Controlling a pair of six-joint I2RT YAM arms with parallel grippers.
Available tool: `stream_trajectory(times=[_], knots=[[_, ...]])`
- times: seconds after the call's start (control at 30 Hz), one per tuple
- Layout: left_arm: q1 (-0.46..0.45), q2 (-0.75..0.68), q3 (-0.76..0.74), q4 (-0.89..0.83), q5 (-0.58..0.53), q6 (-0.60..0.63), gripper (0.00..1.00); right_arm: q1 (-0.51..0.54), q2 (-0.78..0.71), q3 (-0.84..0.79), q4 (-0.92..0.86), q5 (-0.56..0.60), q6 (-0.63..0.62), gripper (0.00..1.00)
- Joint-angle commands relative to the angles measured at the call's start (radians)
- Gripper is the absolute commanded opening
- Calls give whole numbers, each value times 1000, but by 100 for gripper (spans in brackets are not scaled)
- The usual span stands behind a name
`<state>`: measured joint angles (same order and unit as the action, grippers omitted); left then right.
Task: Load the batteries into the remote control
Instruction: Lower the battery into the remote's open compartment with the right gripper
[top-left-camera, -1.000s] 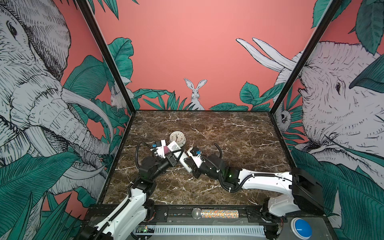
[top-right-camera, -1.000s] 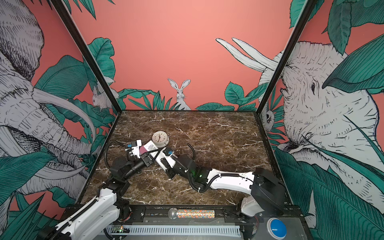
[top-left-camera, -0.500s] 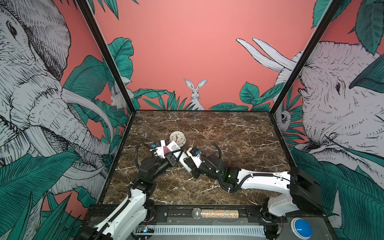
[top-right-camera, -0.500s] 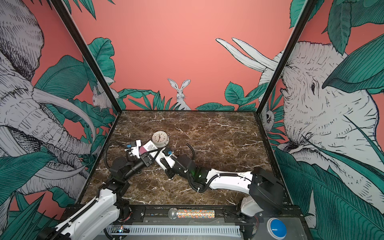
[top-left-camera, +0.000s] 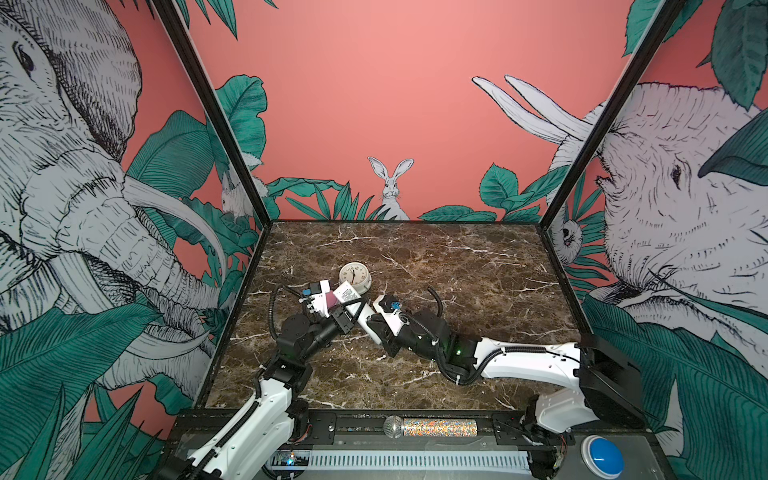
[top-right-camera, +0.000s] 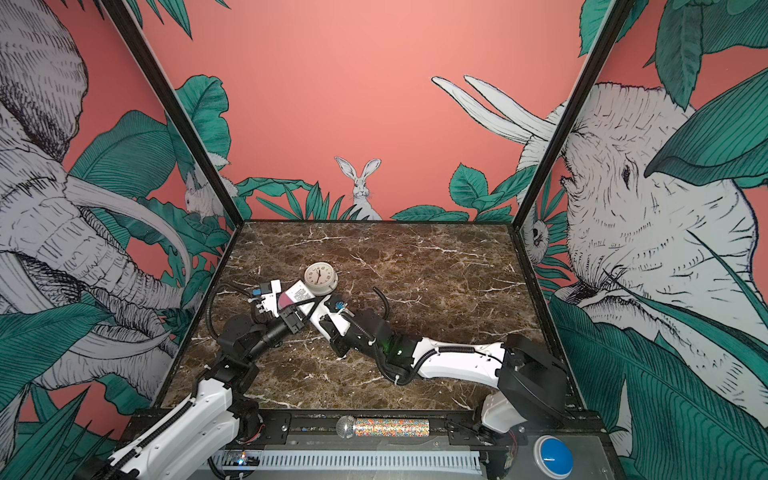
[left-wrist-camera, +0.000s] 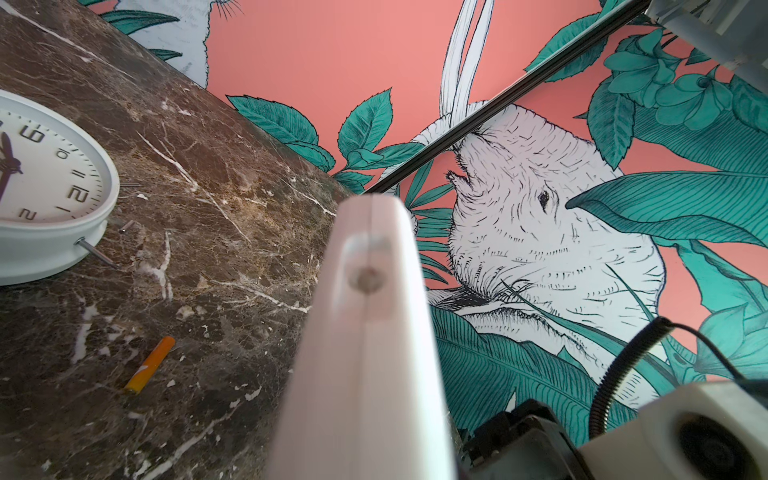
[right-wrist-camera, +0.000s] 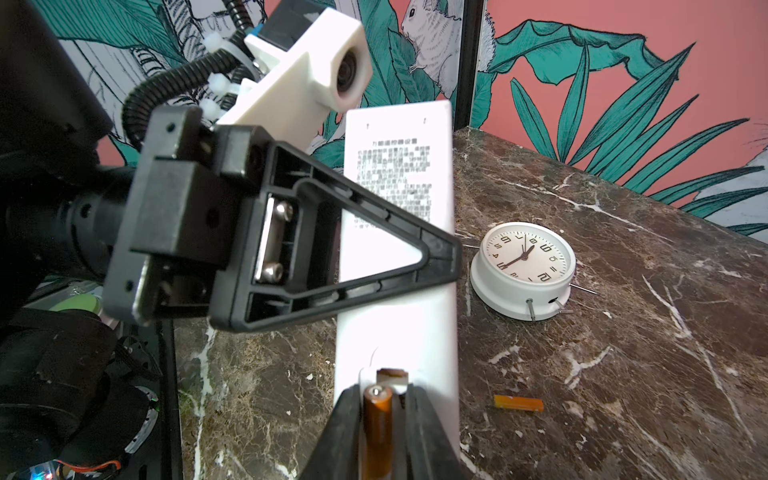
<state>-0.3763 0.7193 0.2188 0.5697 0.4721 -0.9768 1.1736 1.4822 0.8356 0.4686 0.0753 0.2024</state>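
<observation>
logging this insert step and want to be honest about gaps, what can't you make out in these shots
Battery slot: right wrist view, mostly behind the battery and right gripper.
Grip: whether that gripper pinches the battery or only flanks it is unclear.
Remote: blurred close-up in the left wrist view, hiding the left gripper.
Loose battery: unseen in both top views, too small or behind the arms.
Label print: too small to read, right wrist view.

In both top views we see the marble table (top-left-camera: 478, 270) open right of centre; the clock (top-left-camera: 354, 277), remote control (top-left-camera: 348, 296), left arm (top-left-camera: 299, 338) and right gripper (top-left-camera: 419, 332) crowd left of centre.
</observation>
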Motion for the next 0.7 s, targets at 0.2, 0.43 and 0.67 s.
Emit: stream_trajectory(times=[0.2,0.43,0.67], knots=[[-4,-18,-1,39,6,-5,0,6,-2,-4,29,6,-8,31],[-4,-8,2,38,19,-3,0,6,-15,10,-3,3,-26,35],[-4,-9,-1,38,20,-3,0,6,-22,11,-10,-2,-29,37]])
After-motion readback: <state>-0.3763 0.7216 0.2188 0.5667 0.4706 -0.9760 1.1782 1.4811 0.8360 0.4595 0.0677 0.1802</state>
